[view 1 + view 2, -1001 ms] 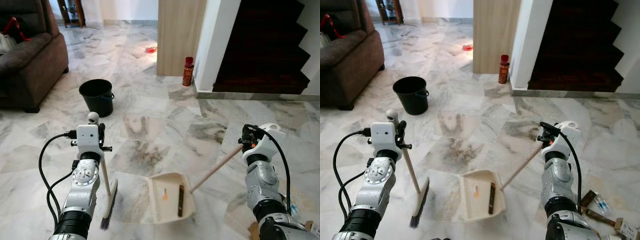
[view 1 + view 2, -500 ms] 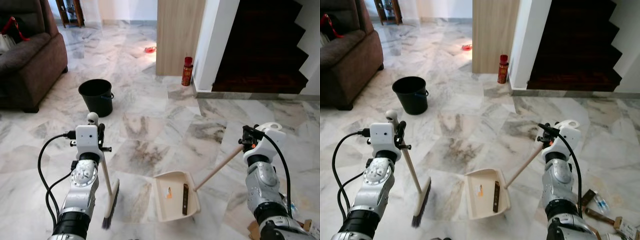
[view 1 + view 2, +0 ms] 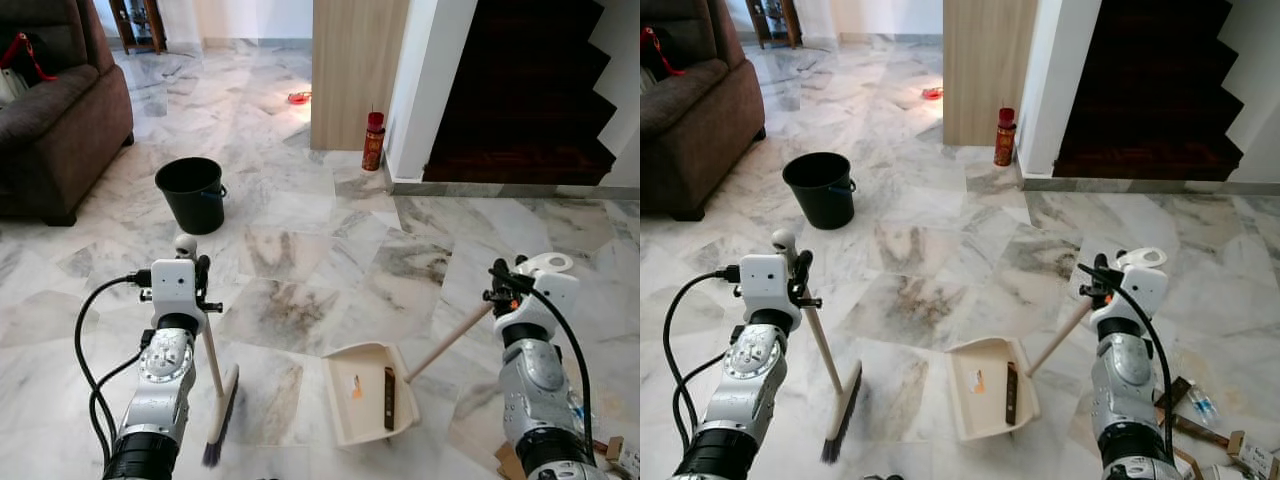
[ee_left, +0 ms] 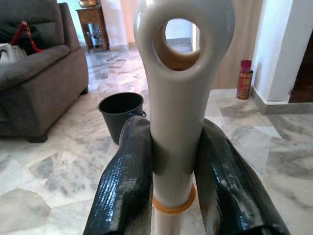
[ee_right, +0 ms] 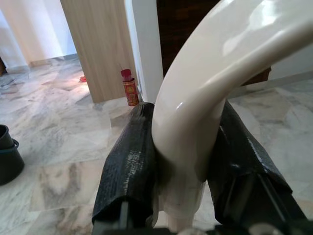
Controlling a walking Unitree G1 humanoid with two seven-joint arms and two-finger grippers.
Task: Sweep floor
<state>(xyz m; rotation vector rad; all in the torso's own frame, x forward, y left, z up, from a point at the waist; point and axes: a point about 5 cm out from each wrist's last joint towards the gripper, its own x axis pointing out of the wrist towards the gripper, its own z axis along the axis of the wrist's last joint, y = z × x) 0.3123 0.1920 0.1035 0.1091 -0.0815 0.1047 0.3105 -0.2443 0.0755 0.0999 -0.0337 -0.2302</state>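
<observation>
Holding a broom (image 3: pixel 213 375) in my left gripper (image 4: pixel 173 166), I have both black fingers (image 4: pixel 124 181) pressed against the sides of its cream handle, just below the hanging hole at its end. The broom stands almost upright, leaning slightly, with its dark bristles resting on the marble floor (image 3: pixel 300 250) in front of me on my left. My right gripper (image 5: pixel 178 161) pinches the curved cream end of the dustpan (image 3: pixel 368 393) handle, one finger on each side. That long handle slants down toward my left to the cream pan, which sits on the floor between my two arms, near the broom head but apart from it. A small orange scrap (image 3: pixel 356 380) and a dark stick-shaped piece (image 3: pixel 389 397) lie inside the pan. Farther ahead on my left stands a black bucket (image 3: pixel 190 193) near a brown sofa (image 3: pixel 55 120). A red can (image 3: pixel 373 141) stands by a white wall corner beside dark stairs (image 3: pixel 525 100).
</observation>
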